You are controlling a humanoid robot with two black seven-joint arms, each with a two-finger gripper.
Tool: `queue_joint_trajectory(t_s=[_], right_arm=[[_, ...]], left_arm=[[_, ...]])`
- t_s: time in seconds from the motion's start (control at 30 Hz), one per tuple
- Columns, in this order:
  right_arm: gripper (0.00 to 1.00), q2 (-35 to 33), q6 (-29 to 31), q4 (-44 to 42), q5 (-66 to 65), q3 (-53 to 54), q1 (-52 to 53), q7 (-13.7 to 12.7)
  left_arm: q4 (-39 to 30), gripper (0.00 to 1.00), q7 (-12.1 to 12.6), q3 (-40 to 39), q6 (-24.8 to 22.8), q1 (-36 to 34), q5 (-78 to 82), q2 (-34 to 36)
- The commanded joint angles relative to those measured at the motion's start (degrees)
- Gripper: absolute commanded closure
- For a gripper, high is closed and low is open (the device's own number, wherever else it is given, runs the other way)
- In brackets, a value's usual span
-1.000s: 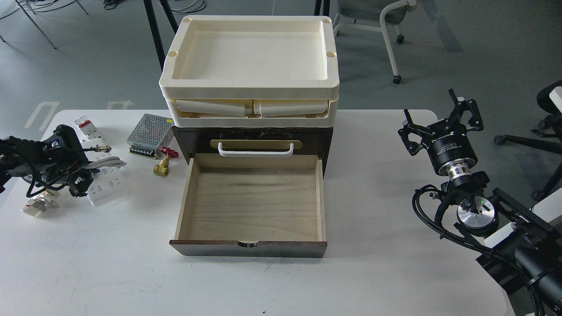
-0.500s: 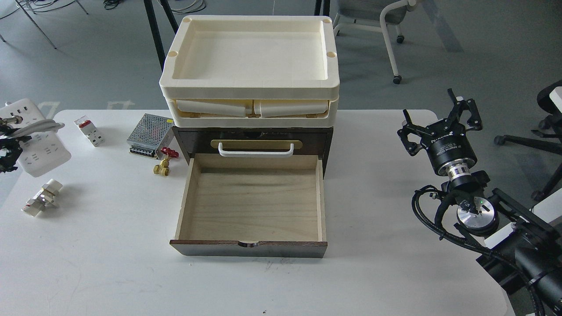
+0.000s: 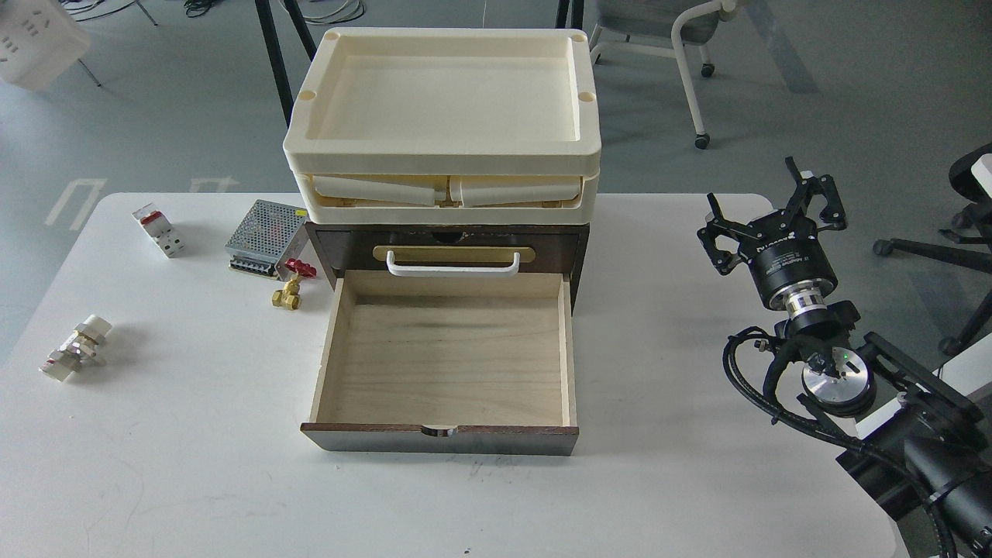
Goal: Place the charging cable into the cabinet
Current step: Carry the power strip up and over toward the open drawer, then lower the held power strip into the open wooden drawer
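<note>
Only one end of the white charging cable power strip (image 3: 32, 37) shows, blurred, high in the top left corner and well above the table; its cord and whatever holds it are out of view. My left gripper is out of view. The dark brown cabinet (image 3: 446, 240) stands mid-table with its pale wood lower drawer (image 3: 446, 356) pulled out and empty. A white bar handle (image 3: 452, 265) sits on the closed drawer above it. My right gripper (image 3: 763, 203) is open and empty, above the table right of the cabinet.
Two cream plastic trays (image 3: 443, 101) are stacked on the cabinet. Left of it lie a silver perforated power-supply box (image 3: 265, 236), a brass valve with a red handle (image 3: 291, 287), a white-and-red breaker block (image 3: 158, 230) and a white fitting (image 3: 76, 349). Chairs stand behind and to the right.
The power strip has risen from the table's left side up and leftward to the top left corner. My left gripper has left the view. The right arm has barely moved.
</note>
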Motion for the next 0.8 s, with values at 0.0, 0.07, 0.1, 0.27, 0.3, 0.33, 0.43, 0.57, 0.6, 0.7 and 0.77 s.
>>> queue_joint_trajectory(t_s=[0.0,0.07,0.1,0.27,0.3,0.33,0.43,0.57,0.6,0.7,0.77], right_arm=[[0.0,0.0,0.0,0.1,-0.4,0.0,0.0,0.0],[0.0,0.0,0.0,0.1,-0.4,0.0,0.0,0.0],[0.0,0.0,0.0,0.1,-0.4,0.0,0.0,0.0],[0.0,0.0,0.0,0.1,-0.5,0.0,0.0,0.0],[0.0,0.0,0.0,0.1,-0.5,0.0,0.0,0.0],[0.0,0.0,0.0,0.1,-0.5,0.0,0.0,0.0],[0.0,0.0,0.0,0.1,-0.5,0.0,0.0,-0.1],[0.0,0.0,0.0,0.1,-0.6,0.0,0.0,0.0],[0.0,0.0,0.0,0.1,-0.6,0.0,0.0,0.0],[0.0,0.0,0.0,0.1,-0.6,0.0,0.0,0.0],[0.0,0.0,0.0,0.1,-0.6,0.0,0.0,0.0]], left_arm=[[-16.8,0.95,0.0,-0.1,-9.8,-7.9,0.1,1.5],[-25.6,0.95,0.0,-0.3,-15.2,-11.3,0.2,2.3],[-29.7,0.95,0.0,-0.4,-17.3,-12.9,0.2,2.3],[-42.6,0.95,0.0,-1.8,-25.7,-20.2,0.6,0.5],[-44.8,0.95,0.0,-1.8,-27.2,-21.6,0.6,-0.5],[-46.7,0.95,0.0,-1.8,-28.4,-22.9,0.6,-1.8],[-51.2,0.95,0.0,-1.8,-29.6,-24.7,1.9,-5.2],[-52.6,0.96,0.0,-1.8,-29.6,-25.1,7.5,-11.5],[-52.6,0.96,0.0,-1.8,-29.6,-25.1,8.8,-12.7],[-53.2,0.96,0.0,-1.9,-29.3,-25.0,11.2,-15.8],[-55.4,0.96,0.0,-2.1,-29.1,-25.1,11.2,-17.5]])
